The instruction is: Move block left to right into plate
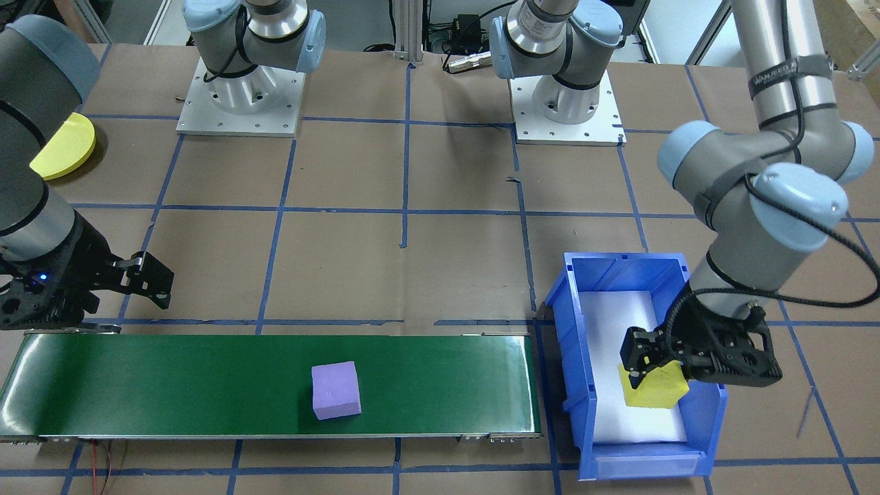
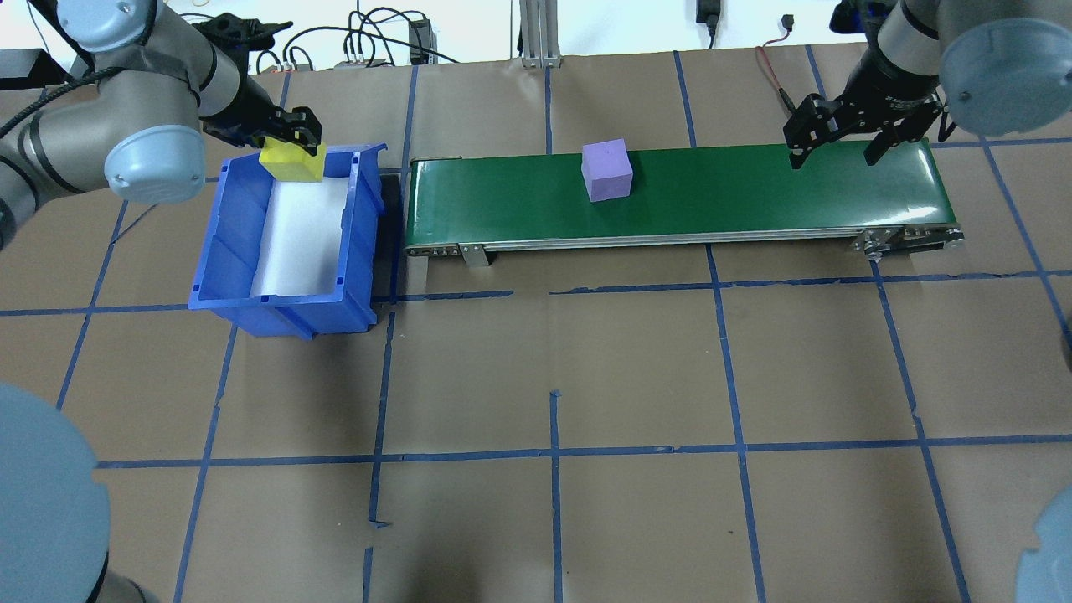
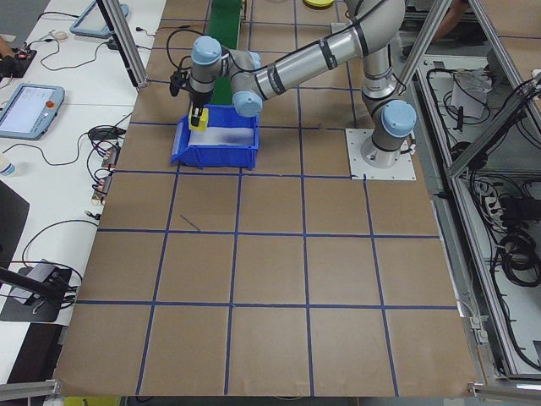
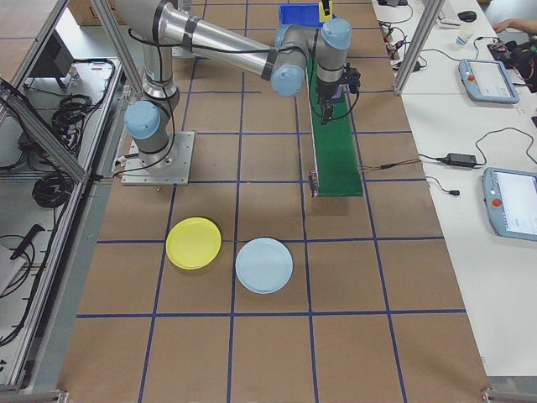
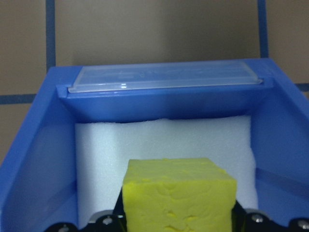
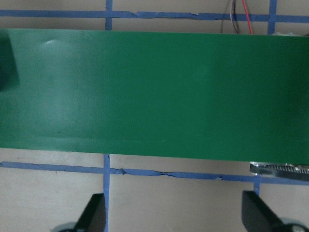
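- Brown paper with blue tape lines covers the surface [image 2: 636, 377], where a green belt [image 2: 754, 188] runs from beside a blue bin [image 2: 219, 251] toward the robot's right.
- Left tool [image 2: 289, 138]: closed on a yellow block [image 2: 293, 161], gripped by its sides. It hangs over the bin's far end, above the white foam lining [image 5: 164, 140]. Judging by that, the block is being lifted out or about to go down.
- Beside this tool, beyond the bin wall, the belt begins. That is the likely drop point, since the belt would carry a block across to the other arm.
- Further along, near the belt's middle, sits a purple block [image 2: 606, 170], well apart from both tools.
- Right tool [image 2: 837, 138]: spread wide, holding nothing, poised over the belt's far end. It looks placed to catch whatever arrives there.
- Behind that tool, well off the belt, the yellow plate [image 4: 194, 243] lies on the surface beside a pale blue plate [image 4: 264, 264]. It holds no block, so the task looks early.
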Controlling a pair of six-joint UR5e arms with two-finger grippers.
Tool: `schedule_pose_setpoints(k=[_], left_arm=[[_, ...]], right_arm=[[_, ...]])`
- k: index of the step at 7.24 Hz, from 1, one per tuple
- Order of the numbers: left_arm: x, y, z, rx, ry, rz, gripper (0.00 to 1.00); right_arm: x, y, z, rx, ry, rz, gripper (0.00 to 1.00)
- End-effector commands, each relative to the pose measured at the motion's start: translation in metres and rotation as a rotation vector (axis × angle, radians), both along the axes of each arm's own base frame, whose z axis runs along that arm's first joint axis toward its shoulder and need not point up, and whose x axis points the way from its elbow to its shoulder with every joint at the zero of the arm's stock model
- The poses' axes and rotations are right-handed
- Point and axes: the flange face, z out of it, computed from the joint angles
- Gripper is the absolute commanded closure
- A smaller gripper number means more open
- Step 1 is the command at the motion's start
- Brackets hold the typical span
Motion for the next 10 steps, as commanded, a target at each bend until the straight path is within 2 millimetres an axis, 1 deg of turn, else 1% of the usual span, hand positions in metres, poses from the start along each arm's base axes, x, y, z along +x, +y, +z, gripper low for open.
schedule_pose_setpoints(k=[1, 2, 3, 4, 5, 6, 7, 8, 9, 10], left_arm=[[-0.084, 0.022, 0.037, -0.05, 0.073, 0.004, 0.67], [-0.12, 0.029, 0.027, -0.028, 0.093, 0.0, 0.67], [-0.137, 0.033, 0.014, -0.007, 0.094, -0.017, 0.66], [-0.147, 0.029, -0.013, 0.001, 0.097, -0.02, 0.66], [-0.166, 0.026, -0.04, -0.01, 0.102, -0.034, 0.66], [-0.179, 0.023, -0.061, 0.005, 0.1, -0.05, 0.64], [-0.18, 0.022, -0.069, 0.015, 0.098, -0.05, 0.38], [-0.179, 0.022, -0.069, 0.017, 0.095, -0.049, 0.13], [-0.179, 0.022, -0.067, 0.014, 0.094, -0.049, 0.04], [-0.179, 0.024, -0.051, -0.013, 0.093, -0.054, 0.0]], right_arm=[[-0.001, -0.021, -0.028, -0.043, -0.04, 0.06, 0.0], [0.007, -0.031, -0.048, -0.034, -0.141, 0.065, 0.0], [0.006, -0.047, -0.043, -0.114, -0.144, 0.077, 0.0], [0.009, -0.06, -0.055, -0.125, -0.201, 0.081, 0.0], [0.016, -0.068, -0.064, -0.14, -0.293, 0.085, 0.0], [0.016, -0.071, -0.066, -0.154, -0.299, 0.081, 0.0], [0.019, -0.07, -0.069, -0.145, -0.305, 0.055, 0.0], [0.021, -0.068, -0.065, -0.146, -0.298, 0.046, 0.0], [0.035, -0.066, -0.065, -0.132, -0.306, 0.014, 0.0], [0.06, -0.066, -0.068, -0.136, -0.306, 0.018, 0.0]])
